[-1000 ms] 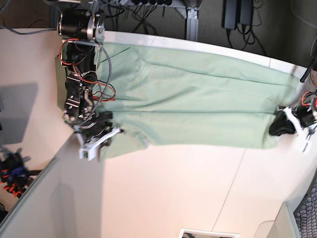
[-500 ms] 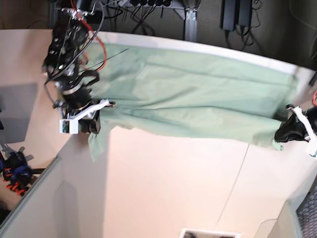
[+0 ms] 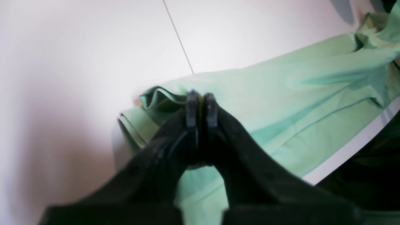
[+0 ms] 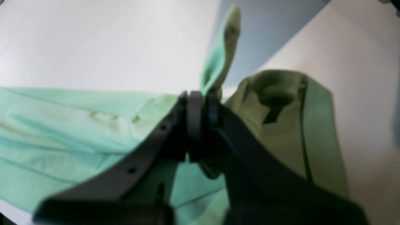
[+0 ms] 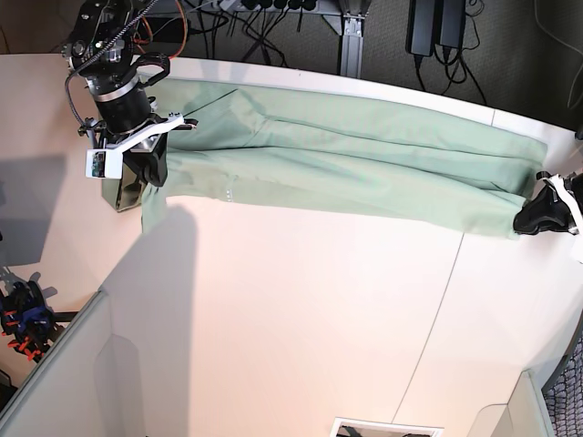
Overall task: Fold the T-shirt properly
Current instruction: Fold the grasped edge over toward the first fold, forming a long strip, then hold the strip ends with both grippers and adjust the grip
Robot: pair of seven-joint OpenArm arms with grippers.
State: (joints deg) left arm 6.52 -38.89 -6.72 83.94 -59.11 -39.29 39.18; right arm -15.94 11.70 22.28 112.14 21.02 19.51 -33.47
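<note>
The pale mint-green T-shirt (image 5: 346, 164) lies stretched in a long narrow band across the far part of the table. At the left of the base view, my right gripper (image 5: 148, 171) is shut on the shirt's end, and a flap of fabric (image 4: 222, 53) sticks up past the fingertips (image 4: 195, 106). At the right end, my left gripper (image 5: 526, 221) is shut on a bunched corner of the shirt (image 3: 162, 100), its fingertips (image 3: 193, 106) pressed together on the cloth. The collar and placket do not show.
The table's far edge (image 5: 410, 96) runs just behind the shirt, with cables and dark gear beyond it. A grey partition (image 5: 55, 364) stands at the lower left, beside a wired black device (image 5: 23, 314). A white object (image 5: 383, 428) peeks in at the bottom edge.
Both grippers have carried the shirt's near edge toward the far side of the table. The right arm swung well back and left, and the shirt is now a narrower, tauter band.
</note>
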